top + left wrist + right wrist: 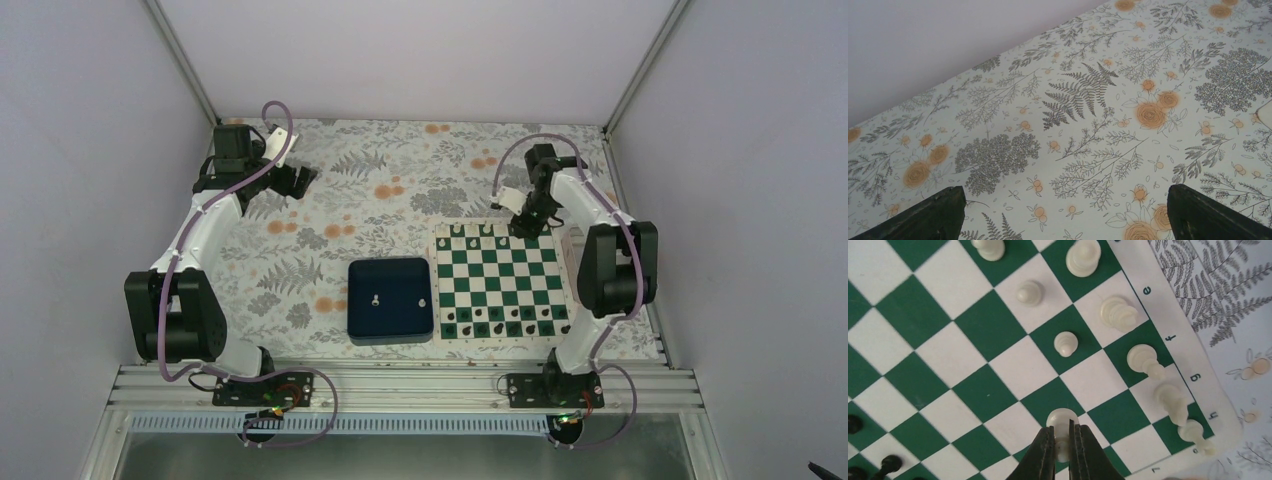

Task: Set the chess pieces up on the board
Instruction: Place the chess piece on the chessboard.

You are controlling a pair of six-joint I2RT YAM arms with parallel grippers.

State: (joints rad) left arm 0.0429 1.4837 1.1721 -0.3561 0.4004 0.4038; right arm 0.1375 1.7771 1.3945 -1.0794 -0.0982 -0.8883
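Left tool (1068, 220): spread wide, empty, above the floral counter (1088, 100).
Dark blue square tray (390, 325): two tiny pale pieces (374, 299) inside, likely awaiting pickup.
Green-and-white checked board (500, 281): white back row (1118, 314) along its far edge.
Right tool (1063, 445): clamped on a small white plastic pawn (1062, 420) at the pawn row.
Pawn axis: vertical, round head up, seemingly to land base-first.

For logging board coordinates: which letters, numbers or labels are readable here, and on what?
"e", on the pale cream border of the square green-and-white chessboard, right wrist view.
"f", same border.
"g", same border.
"h", same border.
"7", same border, by the corner.
Top view: border markings too small to read.
Left wrist view: none.
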